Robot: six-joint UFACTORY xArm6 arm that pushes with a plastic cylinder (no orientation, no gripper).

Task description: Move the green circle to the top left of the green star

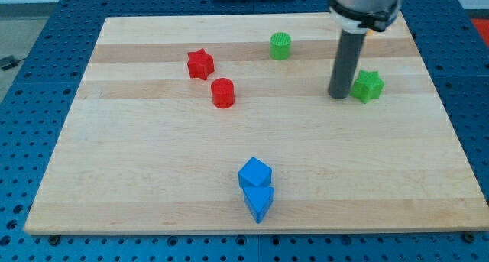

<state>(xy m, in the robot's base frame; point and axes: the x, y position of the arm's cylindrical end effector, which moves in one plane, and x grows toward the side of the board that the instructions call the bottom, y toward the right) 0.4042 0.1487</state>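
Observation:
The green circle (280, 46) is a short cylinder near the view's top, a little right of centre. The green star (368, 85) lies at the view's right, lower than the circle. My dark rod comes down from the top right, and my tip (339, 95) rests on the board just left of the green star, close to it or touching it. The green circle is up and to the left of my tip, well apart from it.
A red star (200, 63) and a red circle (222, 92) lie at the upper left of centre. A blue cube (254, 173) and a blue block (259, 202) touch each other near the bottom centre. The wooden board (114, 178) ends at blue pegboard all round.

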